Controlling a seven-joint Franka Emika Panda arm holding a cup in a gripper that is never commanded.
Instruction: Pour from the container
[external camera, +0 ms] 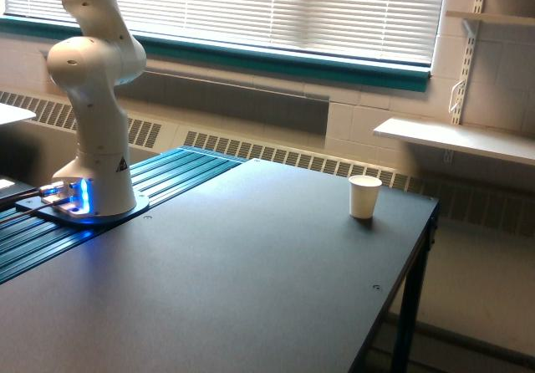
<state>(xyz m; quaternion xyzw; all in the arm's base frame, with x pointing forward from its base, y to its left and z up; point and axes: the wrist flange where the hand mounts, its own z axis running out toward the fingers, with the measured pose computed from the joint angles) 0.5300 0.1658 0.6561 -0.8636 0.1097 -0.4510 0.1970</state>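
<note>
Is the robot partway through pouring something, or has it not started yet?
Nothing looks poured yet, as far as this view shows. The white paper cup stands upright and alone near the table's far edge; its inside cannot be seen. Only the arm's base and lower links are in frame; the gripper is out of view above, and just the bottom of what it holds shows at the top edge, so what is in hand cannot be told. Bringing a container over and tipping it seems still ahead.

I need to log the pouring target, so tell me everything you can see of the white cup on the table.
The white cup is small, opaque and looks like paper, tapering slightly toward its base. It stands upright with its mouth open on the dark table, near the far edge on the exterior view's right. Nothing but the table touches it. Its inside is not visible, so contents cannot be told.
</note>
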